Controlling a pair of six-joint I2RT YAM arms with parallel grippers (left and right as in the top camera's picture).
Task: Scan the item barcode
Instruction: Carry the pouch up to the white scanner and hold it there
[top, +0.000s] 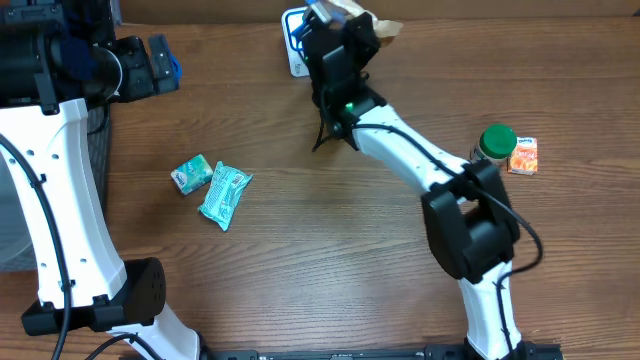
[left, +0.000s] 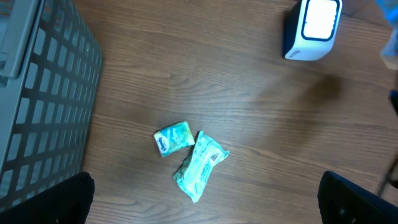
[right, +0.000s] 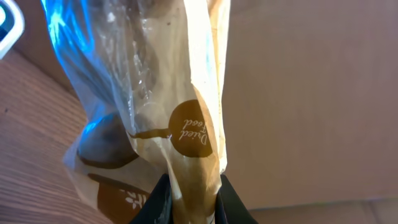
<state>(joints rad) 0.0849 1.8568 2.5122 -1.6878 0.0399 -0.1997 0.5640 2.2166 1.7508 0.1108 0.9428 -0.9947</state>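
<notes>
My right gripper (right: 193, 194) is shut on the lower edge of the item, a tan and clear plastic bag (right: 180, 124) with a brown round label. Overhead, the right gripper (top: 338, 30) holds the bag (top: 378, 26) at the far edge of the table, right beside the white and blue barcode scanner (top: 292, 45). The bag hangs upright and covers the left and middle of the right wrist view; no barcode shows on it. The scanner's lit window (left: 318, 18) appears in the left wrist view. My left gripper (top: 160, 62) is open and empty, high over the table's left side.
Two teal packets (top: 192, 174) (top: 225, 194) lie left of centre, also seen as packets (left: 173, 137) (left: 200, 164) below the left wrist. A green-lidded jar (top: 497, 143) and an orange packet (top: 524, 155) stand at the right. A grey basket (left: 37, 93) borders the left.
</notes>
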